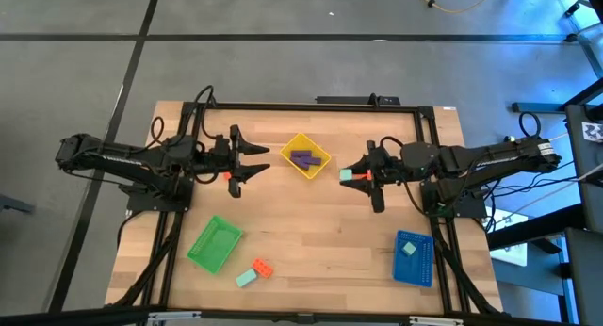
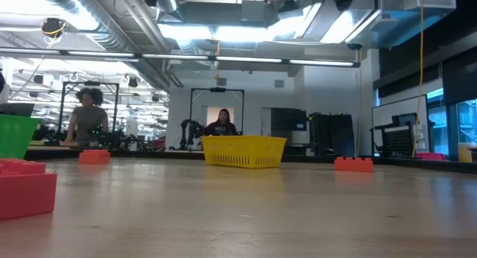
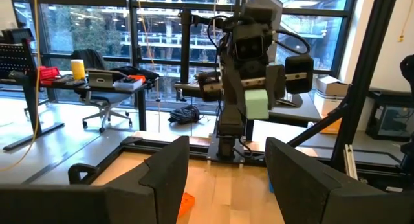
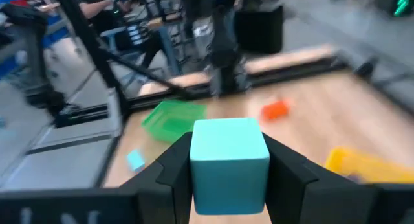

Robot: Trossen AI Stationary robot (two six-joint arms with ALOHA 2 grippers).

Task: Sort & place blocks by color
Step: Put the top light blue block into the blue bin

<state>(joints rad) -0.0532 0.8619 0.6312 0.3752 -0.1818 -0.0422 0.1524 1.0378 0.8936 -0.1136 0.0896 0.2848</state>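
Observation:
My right gripper [image 1: 350,175] hovers right of the yellow tray [image 1: 320,168], shut on a mint-teal block [image 4: 229,166]; the left wrist view shows that block [image 3: 257,102] in the air. My left gripper [image 1: 259,160] is open, left of the yellow tray, with nothing between its fingers [image 3: 226,172]. An orange block [image 1: 229,175] lies on the table below it. Purple blocks [image 1: 301,159] lie in the yellow tray. A teal block [image 1: 409,248] sits in the blue tray [image 1: 421,269]. An orange block [image 1: 261,267] and a teal one [image 1: 246,278] rest beside the green tray [image 1: 215,243]. My right gripper pinches the mint-teal block by two opposite side faces [image 4: 197,169], one finger [image 4: 171,169] on each side. The fingers come roughly level from the table's right, pointing left. The block is lifted clear of the table and sits square between them.
Another orange block [image 2: 353,164] lies on the table near the right gripper. People stand in the room beyond the far edge [image 2: 221,124]. Bare wood lies in the table's middle between the trays [image 1: 320,232].

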